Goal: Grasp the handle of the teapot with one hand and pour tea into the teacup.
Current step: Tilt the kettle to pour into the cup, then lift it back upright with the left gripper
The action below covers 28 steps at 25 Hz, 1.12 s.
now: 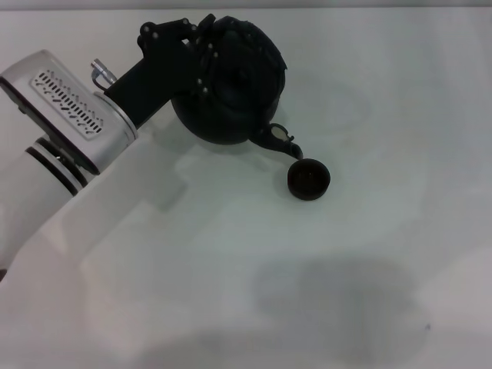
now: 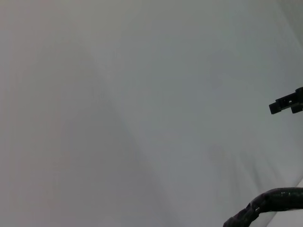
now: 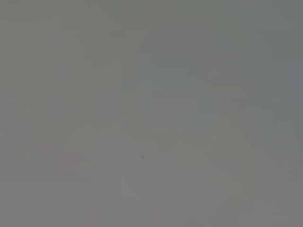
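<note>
- The left gripper is reaching in from the robot's left side of the white table and is pinching the handle of the teapot between its black fingers.
- The teapot is being held tilted toward the near right, with its spout dipping over the far-left rim of the teacup; whether spout and rim are touching cannot be told.
- The teacup is standing upright on the table, just beside the teapot on its near-right side, with bare tabletop lying all around it.
- The left arm's silver and white housing is filling the near-left part of the head view and is hiding the table beneath it.
- The table's far edge is showing as a pale band along the top of the head view, close behind the teapot.
- A broad grey shadow is lying on the tabletop nearer the robot than the teacup.
- In the left wrist view only a curved stretch of the handle and a small black gripper part are showing against a pale grey backdrop.
- The right gripper is not showing in any view; its wrist camera is facing plain grey surface.
</note>
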Motion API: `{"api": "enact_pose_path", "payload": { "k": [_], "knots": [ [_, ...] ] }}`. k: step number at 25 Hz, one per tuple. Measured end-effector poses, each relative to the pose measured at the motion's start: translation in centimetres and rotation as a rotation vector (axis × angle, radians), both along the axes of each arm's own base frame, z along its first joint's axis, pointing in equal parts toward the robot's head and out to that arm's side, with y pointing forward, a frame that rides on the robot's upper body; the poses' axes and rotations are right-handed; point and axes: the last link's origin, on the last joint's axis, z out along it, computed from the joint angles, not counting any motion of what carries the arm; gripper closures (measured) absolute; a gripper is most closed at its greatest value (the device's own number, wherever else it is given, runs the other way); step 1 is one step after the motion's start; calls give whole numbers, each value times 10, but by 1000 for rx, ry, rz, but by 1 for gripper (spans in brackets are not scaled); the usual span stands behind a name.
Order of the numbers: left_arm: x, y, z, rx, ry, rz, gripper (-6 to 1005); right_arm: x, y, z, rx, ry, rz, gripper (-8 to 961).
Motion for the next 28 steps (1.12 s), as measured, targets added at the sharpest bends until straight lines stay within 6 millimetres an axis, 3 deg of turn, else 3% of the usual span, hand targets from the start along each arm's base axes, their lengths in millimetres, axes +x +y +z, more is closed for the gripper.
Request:
{"api": "enact_pose_path", "payload": {
  "k": [28],
  "knots": [
    [17, 2, -8, 47, 136, -145, 895, 1, -1, 1, 1, -1, -3, 109]
  ]
}}
